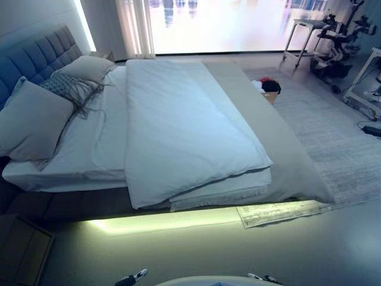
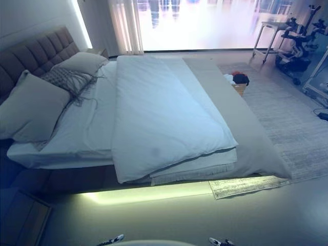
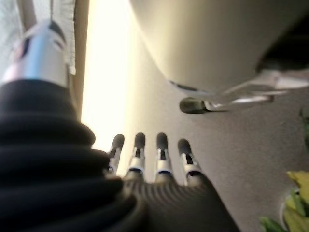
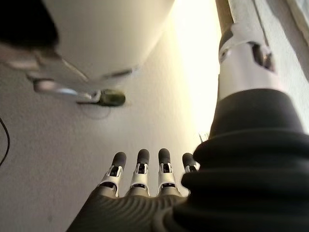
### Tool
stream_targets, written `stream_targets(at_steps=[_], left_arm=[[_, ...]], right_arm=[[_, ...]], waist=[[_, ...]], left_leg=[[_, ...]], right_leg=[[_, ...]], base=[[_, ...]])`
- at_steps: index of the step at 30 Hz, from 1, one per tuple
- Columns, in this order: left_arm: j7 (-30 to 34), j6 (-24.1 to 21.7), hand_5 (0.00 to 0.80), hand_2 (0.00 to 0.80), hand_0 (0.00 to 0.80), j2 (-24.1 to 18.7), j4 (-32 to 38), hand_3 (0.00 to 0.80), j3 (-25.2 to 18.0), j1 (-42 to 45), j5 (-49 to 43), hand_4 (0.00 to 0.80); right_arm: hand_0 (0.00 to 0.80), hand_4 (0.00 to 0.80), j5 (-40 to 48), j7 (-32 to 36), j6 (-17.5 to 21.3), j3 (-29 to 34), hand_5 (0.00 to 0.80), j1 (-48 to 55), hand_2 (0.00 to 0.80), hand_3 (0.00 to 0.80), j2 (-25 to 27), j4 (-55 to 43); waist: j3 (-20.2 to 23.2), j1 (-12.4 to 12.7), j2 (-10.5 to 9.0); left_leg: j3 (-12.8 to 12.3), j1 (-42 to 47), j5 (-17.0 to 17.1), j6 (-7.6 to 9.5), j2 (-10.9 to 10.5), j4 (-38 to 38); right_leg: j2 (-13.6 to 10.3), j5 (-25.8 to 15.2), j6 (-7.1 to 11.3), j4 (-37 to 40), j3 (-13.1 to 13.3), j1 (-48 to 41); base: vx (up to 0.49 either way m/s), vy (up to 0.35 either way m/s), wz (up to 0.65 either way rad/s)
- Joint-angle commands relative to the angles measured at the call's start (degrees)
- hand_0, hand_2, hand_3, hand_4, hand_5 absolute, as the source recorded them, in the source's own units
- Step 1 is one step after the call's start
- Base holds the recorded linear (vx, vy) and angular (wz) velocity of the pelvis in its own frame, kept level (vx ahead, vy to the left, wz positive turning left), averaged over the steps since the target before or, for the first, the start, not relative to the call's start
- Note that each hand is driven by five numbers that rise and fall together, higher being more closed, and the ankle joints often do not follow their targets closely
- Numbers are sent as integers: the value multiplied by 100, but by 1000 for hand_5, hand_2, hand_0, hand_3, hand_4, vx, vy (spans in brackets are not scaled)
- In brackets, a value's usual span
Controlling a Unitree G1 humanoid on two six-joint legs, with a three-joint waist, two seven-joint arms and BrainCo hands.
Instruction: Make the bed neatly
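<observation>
The bed (image 1: 65, 179) stands across the view, with its tufted headboard (image 1: 36, 56) at the left. A white duvet (image 1: 178, 131) covers the middle and lies in doubled layers at the near edge (image 1: 220, 190). White sheet (image 1: 95, 143) shows bare between the duvet and the pillows. Two grey pillows (image 1: 33, 119) (image 1: 89, 67) and a fringed cushion (image 1: 68, 86) lie by the headboard. A grey cover (image 1: 286, 155) runs along the foot. My left hand (image 3: 164, 193) and right hand (image 4: 135, 203) hang over the floor, fingers straight and empty, away from the bed.
A pale rug (image 1: 333, 137) lies past the foot of the bed, with a basket of clothes (image 1: 268, 88) on it. An exercise bike (image 1: 339, 47) and a small table (image 1: 303, 30) stand by the bright window. A wooden nightstand (image 1: 21, 250) is at the near left.
</observation>
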State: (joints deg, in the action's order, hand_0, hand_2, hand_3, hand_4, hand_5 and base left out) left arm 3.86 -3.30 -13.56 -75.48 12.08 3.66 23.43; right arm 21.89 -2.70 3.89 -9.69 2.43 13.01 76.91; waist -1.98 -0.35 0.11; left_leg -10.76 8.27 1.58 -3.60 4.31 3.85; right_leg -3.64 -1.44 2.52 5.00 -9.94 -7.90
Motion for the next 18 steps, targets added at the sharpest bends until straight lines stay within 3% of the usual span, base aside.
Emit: stream_targets(at_steps=[1, 4, 5, 9, 10, 12, 14, 16, 18], left_arm=[[-127, -144, 0, 0, 0, -31, -224, 0, -208, -387, 83, 0], [-114, -210, 0, 0, 0, 34, -292, 0, -213, -370, 74, 0], [-69, -183, 0, 0, 0, 80, -305, 0, -246, -359, 11, 0], [61, -200, 0, 0, 0, 224, -348, 0, -237, -296, -76, 0], [90, -189, 0, 0, 0, 259, -350, 0, -222, -251, -125, 0], [20, -169, 0, 0, 0, 285, -377, 0, -93, -215, -48, 0], [-49, -224, 0, 0, 0, 321, -423, 0, -112, -171, -3, 0], [-101, -263, 0, 0, 0, 345, -459, 0, -197, -131, -35, 0], [-140, -228, 0, 0, 0, 343, -484, 0, -285, -127, -103, 0]], right_arm=[[0, 0, -219, -137, 68, -52, 0, -686, 0, 0, 132, 250], [0, 0, -168, -129, -116, -157, 0, -799, 0, 0, 201, 131], [0, 0, -268, -155, -237, -174, 0, -785, 0, 0, 212, 115], [0, 0, -200, -2, -474, -167, 0, -656, 0, 0, 196, 220], [0, 0, -263, 94, -482, -106, 0, -620, 0, 0, 211, 310], [0, 0, -185, 97, -440, -89, 0, -549, 0, 0, 225, 356], [0, 0, -138, 25, -278, -56, 0, -489, 0, 0, 254, 381], [0, 0, -63, 4, -68, 20, 0, -410, 0, 0, 261, 386], [0, 0, -141, -84, -76, 85, 0, -388, 0, 0, 213, 442]], waist=[[-331, 153, -306], [-646, 291, -341], [-722, 336, -290], [-826, 432, -82], [-795, 446, -8], [-759, 528, 37], [-731, 592, 23], [-678, 580, 21], [-571, 525, -21]], left_leg=[[191, -415, -751, 218, -153, -1386], [476, -1795, 200, -54, -4, -3408], [590, -2131, 495, -152, -25, -3661], [509, -2077, 931, -261, 52, -2151], [487, -1948, 1044, -265, 186, -1307], [606, -1864, 1426, -325, 342, -142], [803, -1970, 1537, -376, 455, 68], [680, -1965, 1508, -401, 611, 0], [402, -1799, 1003, -296, 596, 71]], right_leg=[[-120, 217, 3, -489, -94, 152], [-74, 278, -309, -632, -109, 150], [-54, 289, -336, -678, -95, 114], [50, 435, -210, -627, 77, -222], [117, 506, -179, -566, 102, -332], [133, 616, -119, -497, 194, -599], [118, 819, -102, -501, 308, -809], [62, 1048, -52, -528, 397, -1011], [-166, 1078, 90, -636, 354, -1060]], base=[[-25, -117, -4], [-17, -110, -10], [110, 11, -12], [282, 130, -11], [345, 157, -9], [429, 188, -10], [381, 164, 1], [407, 221, -1], [423, 277, -30]])
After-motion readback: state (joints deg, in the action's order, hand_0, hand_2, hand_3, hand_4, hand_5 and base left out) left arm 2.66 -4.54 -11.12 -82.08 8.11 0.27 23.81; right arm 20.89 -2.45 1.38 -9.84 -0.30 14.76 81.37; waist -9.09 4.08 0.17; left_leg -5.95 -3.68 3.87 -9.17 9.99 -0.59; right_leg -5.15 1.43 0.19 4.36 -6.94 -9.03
